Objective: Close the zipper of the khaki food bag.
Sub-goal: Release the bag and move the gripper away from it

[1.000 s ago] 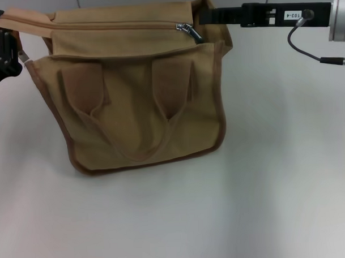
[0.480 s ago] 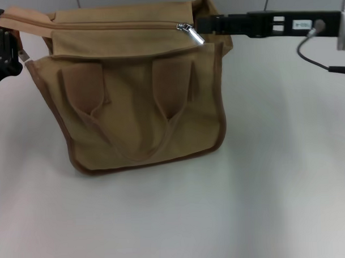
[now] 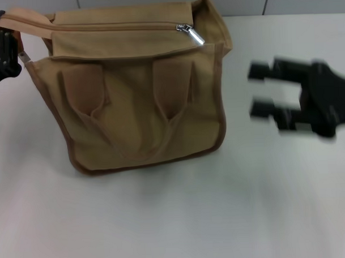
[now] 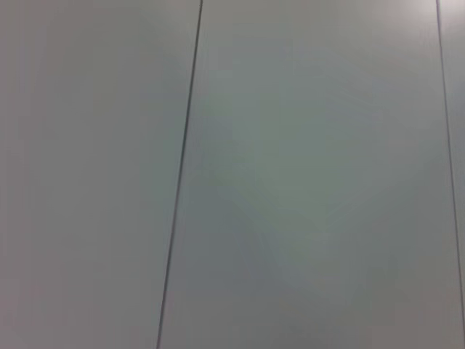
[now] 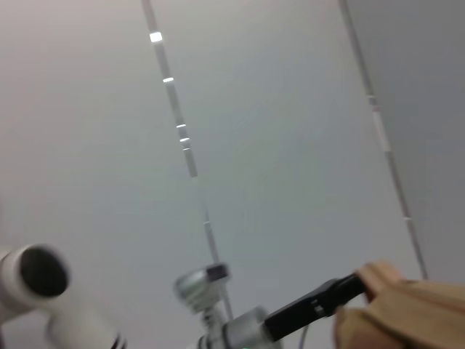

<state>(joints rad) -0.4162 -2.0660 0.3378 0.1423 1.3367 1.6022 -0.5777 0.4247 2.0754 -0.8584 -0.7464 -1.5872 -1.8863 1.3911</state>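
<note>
The khaki food bag (image 3: 137, 102) stands on the white table, front pockets and handles facing me. Its zipper (image 3: 118, 26) runs along the top, with the silver pull tab (image 3: 191, 34) at the right end. My left gripper (image 3: 4, 51) is at the bag's left end and grips the fabric there. The right wrist view shows that gripper (image 5: 320, 305) from afar, clamped on the bag's corner (image 5: 407, 313). My right gripper (image 3: 259, 90) is open and empty, well right of the bag and clear of it.
The white table (image 3: 175, 219) lies bare in front of the bag and to its right. Grey wall panels (image 4: 290, 174) fill the left wrist view. The left arm's white links (image 5: 51, 291) show in the right wrist view.
My right gripper has left the pull tab and swung away to the right and toward me, now open. The bag, pull tab and left gripper have not moved.
</note>
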